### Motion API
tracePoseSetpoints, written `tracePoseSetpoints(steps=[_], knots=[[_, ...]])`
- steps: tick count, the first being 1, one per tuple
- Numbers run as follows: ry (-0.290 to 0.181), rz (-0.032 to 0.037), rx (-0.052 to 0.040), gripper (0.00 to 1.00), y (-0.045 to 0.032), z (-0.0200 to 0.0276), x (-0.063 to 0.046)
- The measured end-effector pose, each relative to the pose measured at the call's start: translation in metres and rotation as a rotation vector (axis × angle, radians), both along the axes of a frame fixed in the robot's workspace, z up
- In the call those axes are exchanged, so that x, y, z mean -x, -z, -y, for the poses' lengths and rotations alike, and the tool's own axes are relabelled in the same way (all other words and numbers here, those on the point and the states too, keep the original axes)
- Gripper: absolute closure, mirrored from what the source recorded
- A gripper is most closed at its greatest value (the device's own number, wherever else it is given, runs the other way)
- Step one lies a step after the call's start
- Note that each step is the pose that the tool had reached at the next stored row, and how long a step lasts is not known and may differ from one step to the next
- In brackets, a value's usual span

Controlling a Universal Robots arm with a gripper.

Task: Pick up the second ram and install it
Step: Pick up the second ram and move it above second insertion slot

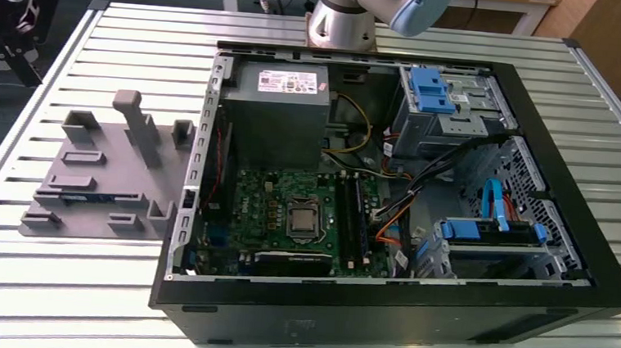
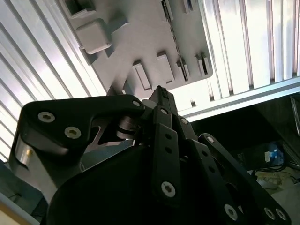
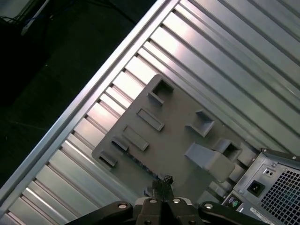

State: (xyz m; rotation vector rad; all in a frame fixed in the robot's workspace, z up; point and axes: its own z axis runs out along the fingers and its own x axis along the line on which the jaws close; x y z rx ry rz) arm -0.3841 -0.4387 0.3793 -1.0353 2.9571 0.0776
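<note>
At the exterior view's left, a grey plastic fixture [image 1: 100, 177] with upright posts sits on the slatted metal table [image 1: 84, 281]. The second ram [image 1: 73, 195], 1 thin blue-green strip, lies low in the fixture's near part, well apart from the computer.

In both wrist views the gripper [image 3: 162, 181] [image 2: 161, 93] hangs above that fixture [image 3: 178, 136] [image 2: 140, 42] without touching it. Its 2 fingertips are pressed together with nothing between them (the pincer is closed and holds nothing).

Just beside the fixture, toward the middle of the exterior view, stands the open black computer case [image 1: 389, 311]. Inside it the green motherboard [image 1: 276, 200] lies flat, with long black slots [image 1: 353, 218] running along its right side and a grey power supply [image 1: 274, 114] behind it.

Farther to the exterior view's right are the drive bays with blue brackets [image 1: 434, 91]. The arm's base [image 1: 341, 24] rises behind the case.
</note>
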Motion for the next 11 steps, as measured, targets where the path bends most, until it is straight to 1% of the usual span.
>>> tracePoseSetpoints(steps=[11], knots=[[-0.136,-0.0001,0.0002,0.89,0.0001,0.0001,0.0015]])
